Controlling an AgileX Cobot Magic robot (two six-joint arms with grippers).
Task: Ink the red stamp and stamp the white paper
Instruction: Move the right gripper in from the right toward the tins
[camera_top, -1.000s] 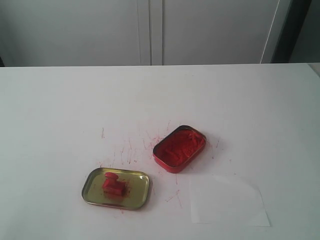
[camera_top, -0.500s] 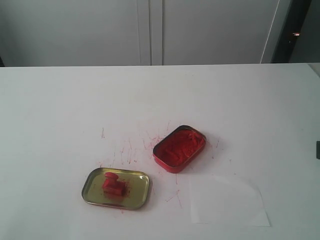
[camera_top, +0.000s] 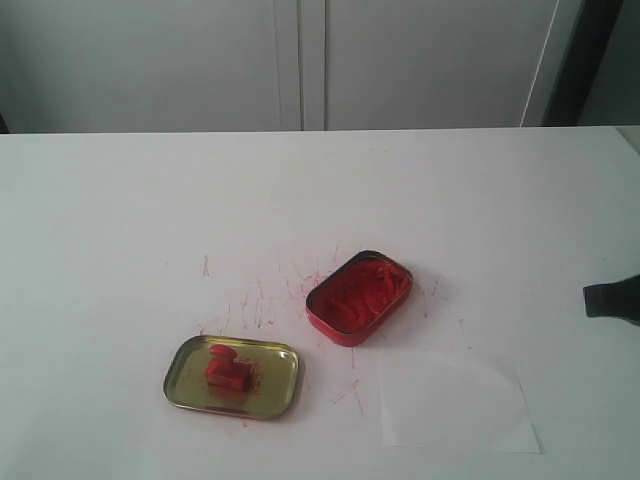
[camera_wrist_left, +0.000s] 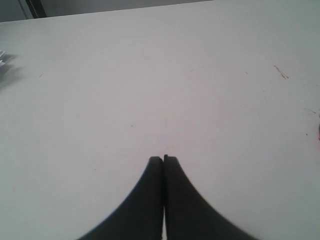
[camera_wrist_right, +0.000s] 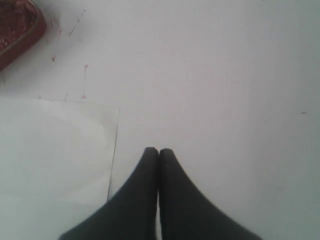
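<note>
The red stamp (camera_top: 226, 370) lies in the shallow gold tin lid (camera_top: 280, 368) at the front left. The red tin of ink paste (camera_top: 359, 296) sits open in the middle; its corner (camera_wrist_right: 15, 30) shows in the right wrist view. The white paper (camera_top: 455, 401) lies at the front right, and its edge (camera_wrist_right: 55, 150) appears beside my right gripper (camera_wrist_right: 159, 150), which is shut and empty. That gripper (camera_top: 600, 298) pokes in at the right edge, right of the paper. My left gripper (camera_wrist_left: 163, 159) is shut over bare table, out of the exterior view.
Red ink scratches (camera_top: 262, 300) mark the white table (camera_top: 150, 220) around the tins. White cabinet doors (camera_top: 300, 60) stand behind the table's far edge.
My right gripper has come into the exterior view at the right edge, moving left. The stamp, tins and paper have not moved.
</note>
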